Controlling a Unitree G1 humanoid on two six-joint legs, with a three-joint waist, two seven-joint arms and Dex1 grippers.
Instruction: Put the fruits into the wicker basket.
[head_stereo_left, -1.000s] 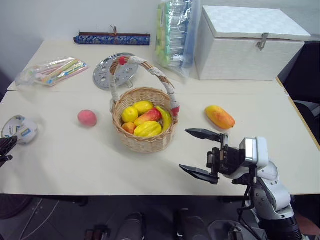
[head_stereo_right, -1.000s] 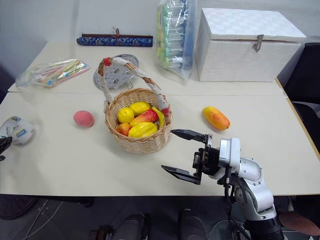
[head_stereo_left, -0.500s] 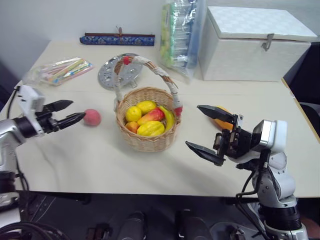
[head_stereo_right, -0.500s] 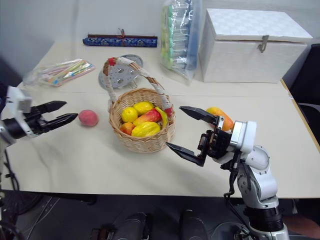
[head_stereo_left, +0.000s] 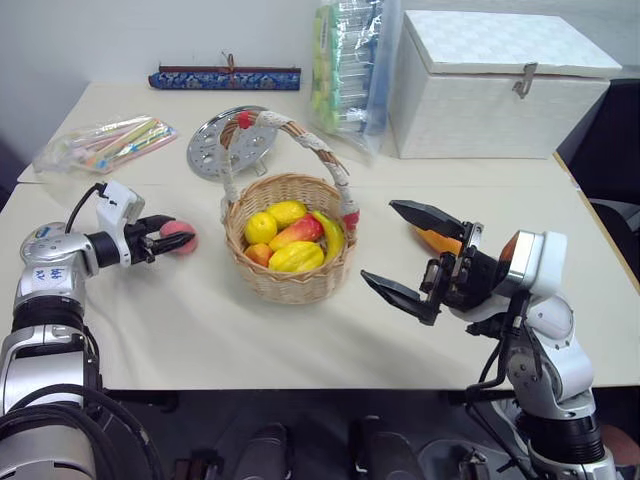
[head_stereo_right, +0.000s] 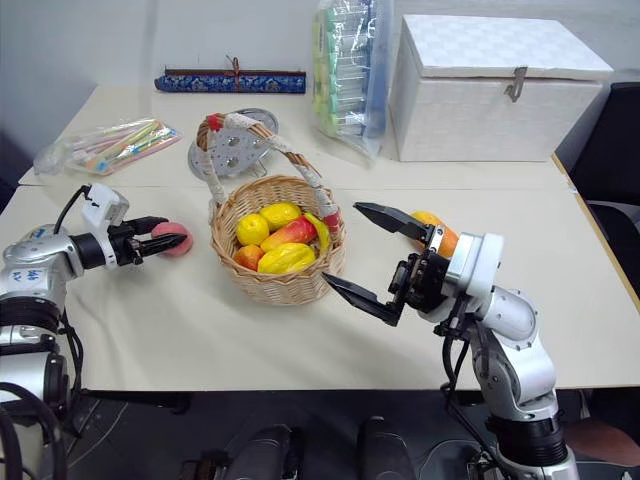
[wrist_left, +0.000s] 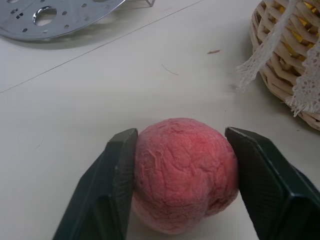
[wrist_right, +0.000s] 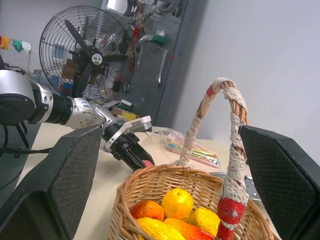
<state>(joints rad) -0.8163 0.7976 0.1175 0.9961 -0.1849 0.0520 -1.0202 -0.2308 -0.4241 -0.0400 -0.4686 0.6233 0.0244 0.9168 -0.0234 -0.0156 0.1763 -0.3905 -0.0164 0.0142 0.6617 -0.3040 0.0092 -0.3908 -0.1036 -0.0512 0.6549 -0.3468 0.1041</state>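
Note:
The pink-red peach (wrist_left: 185, 172) rests on the table just left of the wicker basket (head_stereo_left: 290, 282). My left gripper (head_stereo_left: 176, 238) is shut on the peach, one black finger (wrist_left: 117, 185) pressed against each side. The basket stands upright with several fruits inside, its cloth-wrapped handle (head_stereo_left: 290, 132) arching over them. The orange-yellow mango (head_stereo_left: 436, 241) lies on the table right of the basket, partly hidden behind my right gripper (head_stereo_left: 378, 240). That gripper hovers above the table, wide open and empty, pointing toward the basket.
A white lidded box (head_stereo_left: 490, 90) and a bag of tubes (head_stereo_left: 350, 70) stand at the back. A perforated metal plate (head_stereo_left: 215, 145) and a packet of straws (head_stereo_left: 105, 140) lie behind the basket to the left. The table's near edge runs under my arms.
My left gripper swung in from the left edge to the peach and closed its fingers around it. The right gripper rose a little and stayed open.

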